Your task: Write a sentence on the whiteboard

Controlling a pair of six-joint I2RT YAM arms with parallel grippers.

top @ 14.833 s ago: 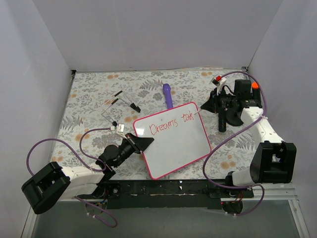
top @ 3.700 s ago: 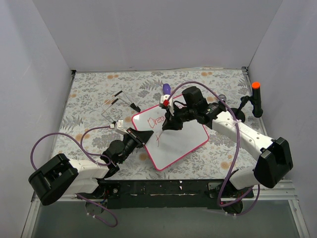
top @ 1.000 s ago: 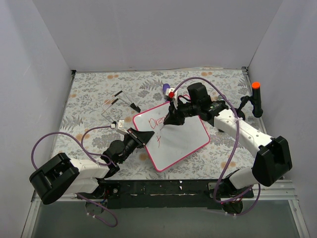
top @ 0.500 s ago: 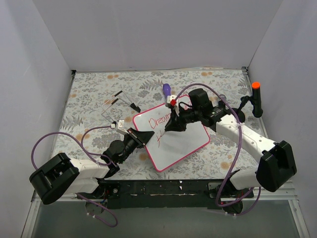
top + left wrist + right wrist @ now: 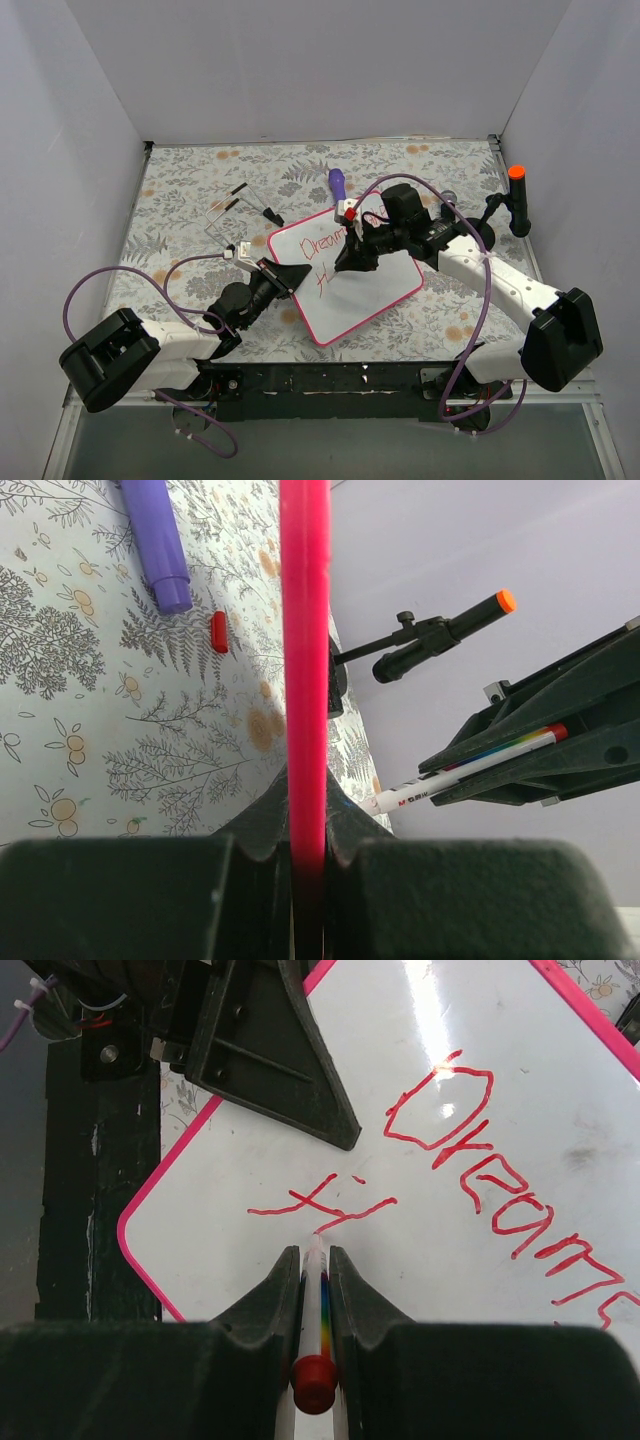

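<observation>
Bracing the whiteboard, which is held up above the table, your left gripper has both fingers clamped around the pink near-left rim, likely so the board won't slide under pen pressure. Your right gripper pinches a red marker, its tip touching the board below the sentence, at the second line's first strokes. Right arm reaches over the board, wrist pitched down; left arm lies low, extended
</observation>
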